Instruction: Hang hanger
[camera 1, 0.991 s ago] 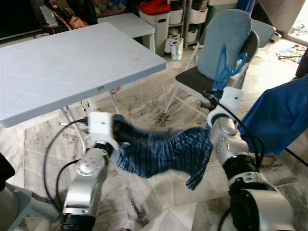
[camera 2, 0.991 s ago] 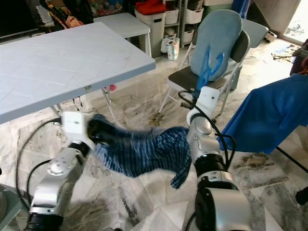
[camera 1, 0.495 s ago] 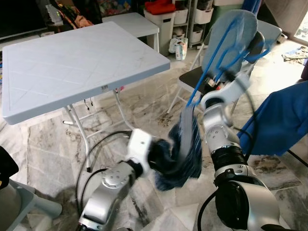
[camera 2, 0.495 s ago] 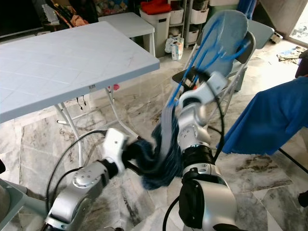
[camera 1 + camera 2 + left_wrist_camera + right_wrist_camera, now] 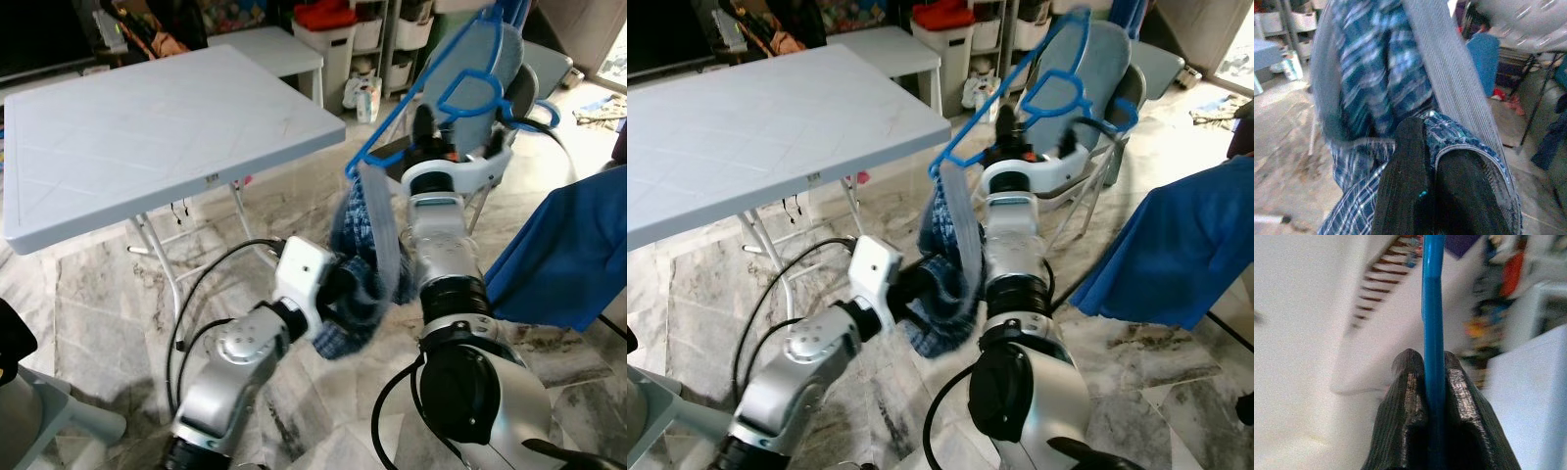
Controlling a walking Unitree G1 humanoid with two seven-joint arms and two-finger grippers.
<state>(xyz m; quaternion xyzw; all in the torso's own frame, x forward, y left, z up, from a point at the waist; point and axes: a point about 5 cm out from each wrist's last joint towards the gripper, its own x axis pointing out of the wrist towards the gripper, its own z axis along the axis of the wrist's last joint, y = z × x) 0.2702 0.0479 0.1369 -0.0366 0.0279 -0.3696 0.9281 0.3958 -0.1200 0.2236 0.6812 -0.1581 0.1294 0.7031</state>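
1. Left eye view first: the right gripper [image 5: 425,122] is raised high in front of the chair [image 5: 490,69], its jaws clenched on a blue hanger [image 5: 431,83] that slants up and away over the chair back.
2. Right wrist view confirms it, with the blue hanger bar pinched tight between the two black fingers [image 5: 1408,401].
3. A blue plaid garment [image 5: 367,255] hangs off the low end of the hanger, bunched and draped down between the two arms.
4. Down below, the left gripper [image 5: 345,286] is buried in the bottom of that cloth, jaws grasping a fold of it.
5. Left wrist view shows the black fingers [image 5: 1405,171] pressed together with plaid fabric wrapped over them, and a grey striped band of the garment running up past them.
6. The white desk [image 5: 147,127] stands off to the robot's left, well apart from the hanger.
7. On the right edge of the eye views a large blue cloth [image 5: 573,245] hangs, near the right arm but not touching it.
8. Behind the chair sit white storage bins [image 5: 328,39] with something red on top.
9. Marble floor [image 5: 98,294] lies under everything, with black cables looping off the left arm.
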